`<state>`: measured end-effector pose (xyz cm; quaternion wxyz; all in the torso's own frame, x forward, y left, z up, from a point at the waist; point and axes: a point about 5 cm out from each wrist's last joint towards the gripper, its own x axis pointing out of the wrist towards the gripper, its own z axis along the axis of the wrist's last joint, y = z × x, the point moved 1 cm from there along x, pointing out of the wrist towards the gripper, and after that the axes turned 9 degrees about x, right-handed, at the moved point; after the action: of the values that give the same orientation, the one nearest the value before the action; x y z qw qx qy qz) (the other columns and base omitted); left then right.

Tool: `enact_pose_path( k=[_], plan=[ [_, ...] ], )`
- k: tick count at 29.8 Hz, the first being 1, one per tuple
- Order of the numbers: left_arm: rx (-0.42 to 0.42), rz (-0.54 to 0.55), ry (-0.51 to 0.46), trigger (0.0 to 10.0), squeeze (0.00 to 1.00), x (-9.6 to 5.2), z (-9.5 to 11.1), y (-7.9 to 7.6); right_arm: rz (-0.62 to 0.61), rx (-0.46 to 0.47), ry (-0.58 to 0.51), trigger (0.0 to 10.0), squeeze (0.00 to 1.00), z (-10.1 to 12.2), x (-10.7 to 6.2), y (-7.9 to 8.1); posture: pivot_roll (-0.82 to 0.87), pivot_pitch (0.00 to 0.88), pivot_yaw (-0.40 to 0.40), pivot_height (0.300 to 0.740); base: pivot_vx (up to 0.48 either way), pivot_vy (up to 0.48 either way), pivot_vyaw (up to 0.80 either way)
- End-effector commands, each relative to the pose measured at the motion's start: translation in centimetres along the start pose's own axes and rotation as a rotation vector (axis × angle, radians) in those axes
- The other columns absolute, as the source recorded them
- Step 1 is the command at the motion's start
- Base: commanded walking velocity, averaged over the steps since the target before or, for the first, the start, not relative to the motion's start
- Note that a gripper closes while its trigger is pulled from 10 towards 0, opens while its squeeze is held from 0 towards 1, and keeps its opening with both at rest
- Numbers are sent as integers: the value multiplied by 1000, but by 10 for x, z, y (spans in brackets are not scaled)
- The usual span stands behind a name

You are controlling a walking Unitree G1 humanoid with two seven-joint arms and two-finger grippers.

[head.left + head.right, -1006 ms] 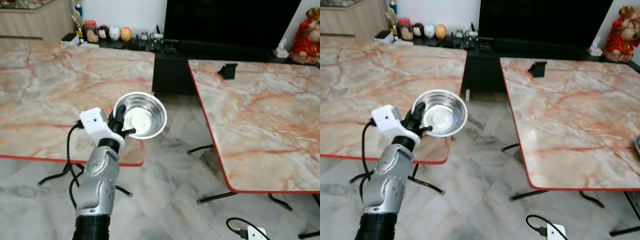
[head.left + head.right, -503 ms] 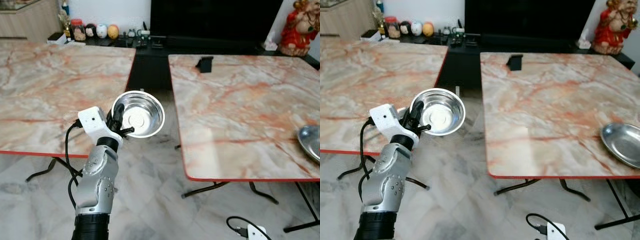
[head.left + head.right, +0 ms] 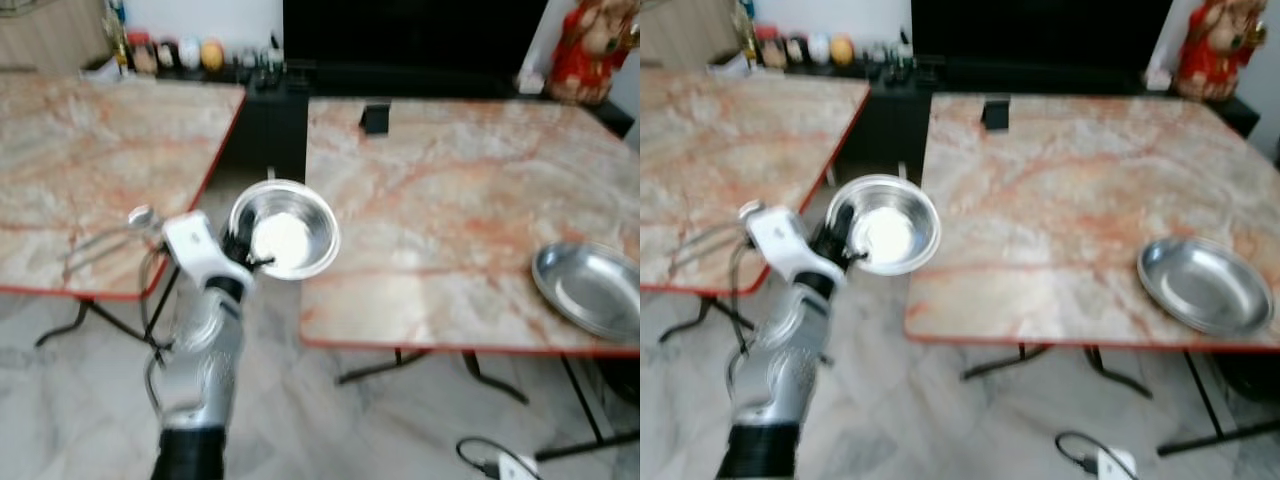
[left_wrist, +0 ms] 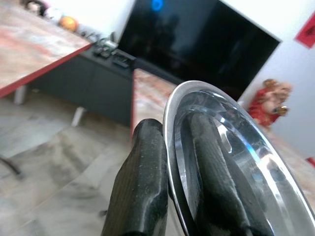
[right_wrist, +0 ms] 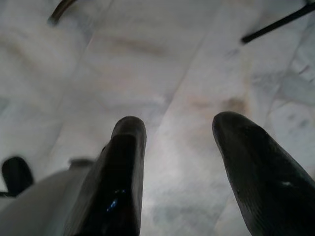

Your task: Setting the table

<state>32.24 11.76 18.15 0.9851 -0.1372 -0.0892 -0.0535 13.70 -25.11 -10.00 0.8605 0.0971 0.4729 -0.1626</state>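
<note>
I am holding a steel bowl (image 3: 284,229) in my left claw (image 3: 243,252), its fingers clenched on the rim, just beside the near corner of the marble surface (image 3: 450,200). A steel plate (image 3: 590,288) is lying on that surface. My right claw (image 5: 179,162) is hanging released above the floor.

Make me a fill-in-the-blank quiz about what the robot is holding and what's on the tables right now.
1. The left gripper clamps the rim of a steel ____.
2. One finger sits inside the bowl and the other ____ it.
3. On the right-hand table lies a steel ____.
4. The right gripper hangs over the ____.

Missing words: bowl; outside; plate; floor
</note>
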Motion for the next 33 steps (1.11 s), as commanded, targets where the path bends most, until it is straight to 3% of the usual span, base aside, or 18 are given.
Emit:
enact_pose_path(
  k=[1, 33],
  plan=[
    [10, 16, -2, 10000, 0, -1, 1, 7, 13, 5, -1, 10000, 0, 0, 1, 6, 108, 0, -58, 740, 0, -307, 0],
    [21, -21, 6, 10000, 0, -2, -2, 5, 11, 0, 13, 10000, 0, -7, 0, 5, 107, 0, -49, 740, 0, -310, 0]
  ],
)
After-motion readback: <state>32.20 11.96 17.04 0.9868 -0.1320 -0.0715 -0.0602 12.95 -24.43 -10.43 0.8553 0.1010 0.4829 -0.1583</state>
